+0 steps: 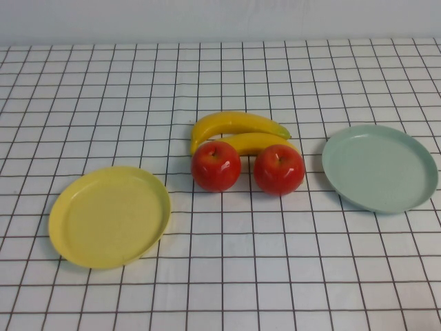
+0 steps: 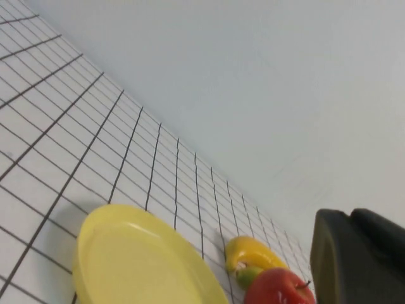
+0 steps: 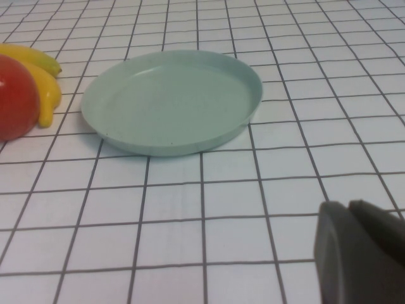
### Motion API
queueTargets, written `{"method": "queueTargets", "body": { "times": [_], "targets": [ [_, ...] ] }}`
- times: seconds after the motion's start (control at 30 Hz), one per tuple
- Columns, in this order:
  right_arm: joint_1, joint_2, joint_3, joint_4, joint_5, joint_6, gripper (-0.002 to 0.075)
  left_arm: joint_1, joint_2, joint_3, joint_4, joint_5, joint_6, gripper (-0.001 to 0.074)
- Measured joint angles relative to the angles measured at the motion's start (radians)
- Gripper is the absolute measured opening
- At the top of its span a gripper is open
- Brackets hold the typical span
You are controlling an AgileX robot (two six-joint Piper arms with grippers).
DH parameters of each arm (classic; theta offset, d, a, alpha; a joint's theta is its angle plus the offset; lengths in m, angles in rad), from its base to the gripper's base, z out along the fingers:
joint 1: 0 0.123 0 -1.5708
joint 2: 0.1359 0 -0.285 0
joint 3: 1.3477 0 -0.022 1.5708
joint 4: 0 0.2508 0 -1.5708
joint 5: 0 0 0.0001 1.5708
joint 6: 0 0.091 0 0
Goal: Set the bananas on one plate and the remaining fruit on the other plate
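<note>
High view: two bananas (image 1: 238, 132) lie mid-table, two apples (image 1: 216, 166) touching their near side. The yellow plate (image 1: 109, 216) sits at 8 o'clock from them, the green plate (image 1: 380, 167) at 3 o'clock; no arm shows.

Left wrist view: the left gripper (image 2: 357, 258) hangs well above the table, fingers unreadable.

Right wrist view: the right gripper (image 3: 361, 253) hangs near the green plate, fingers unreadable.
</note>
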Motion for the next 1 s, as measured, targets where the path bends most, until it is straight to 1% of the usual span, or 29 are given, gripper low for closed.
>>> {"method": "queueTargets", "body": {
  "times": [0.07, 0.13, 0.23, 0.4, 0.47, 0.57, 0.67, 0.73, 0.8, 0.87, 0.93, 1.0],
  "targets": [
    [0.0, 0.0, 0.0, 0.0, 0.0, 0.0, -0.0015, 0.0, 0.0, -0.003, 0.005, 0.029, 0.012, -0.0004],
    [0.0, 0.0, 0.0, 0.0, 0.0, 0.0, -0.0015, -0.001, 0.0, -0.038, 0.029, 0.132, 0.05, -0.0004],
    [0.0, 0.0, 0.0, 0.0, 0.0, 0.0, -0.0015, -0.001, 0.045, -0.157, 0.077, 0.294, 0.143, -0.0004],
    [0.0, 0.0, 0.0, 0.0, 0.0, 0.0, -0.0015, -0.001, 0.287, -0.416, 0.177, 0.553, 0.356, -0.0004],
    [0.0, 0.0, 0.0, 0.0, 0.0, 0.0, -0.0015, -0.001, 0.385, -0.489, 0.197, 0.628, 0.441, -0.0004],
    [0.0, 0.0, 0.0, 0.0, 0.0, 0.0, -0.0015, -0.001, 0.517, -0.568, 0.219, 0.677, 0.534, -0.0004],
    [0.0, 0.0, 0.0, 0.0, 0.0, 0.0, -0.0015, -0.014, 0.637, -0.633, 0.28, 0.688, 0.557, -0.0004],
    [0.0, 0.0, 0.0, 0.0, 0.0, 0.0, -0.0015, -0.047, 0.706, -0.669, 0.351, 0.689, 0.518, -0.0004],
    [0.0, 0.0, 0.0, 0.0, 0.0, 0.0, -0.0015, -0.108, 0.779, -0.704, 0.443, 0.692, 0.445, 0.0001],
    [0.0, 0.0, 0.0, 0.0, 0.0, 0.0, -0.0015, -0.18, 0.844, -0.736, 0.507, 0.692, 0.388, 0.0034],
    [0.0, 0.0, 0.0, 0.0, 0.0, 0.0, -0.0015, -0.247, 0.911, -0.773, 0.538, 0.692, 0.37, 0.0111],
    [0.0, 0.0, 0.0, 0.0, 0.0, 0.0, -0.0015, -0.311, 0.988, -0.823, 0.549, 0.692, 0.359, 0.0249]
  ]
}}
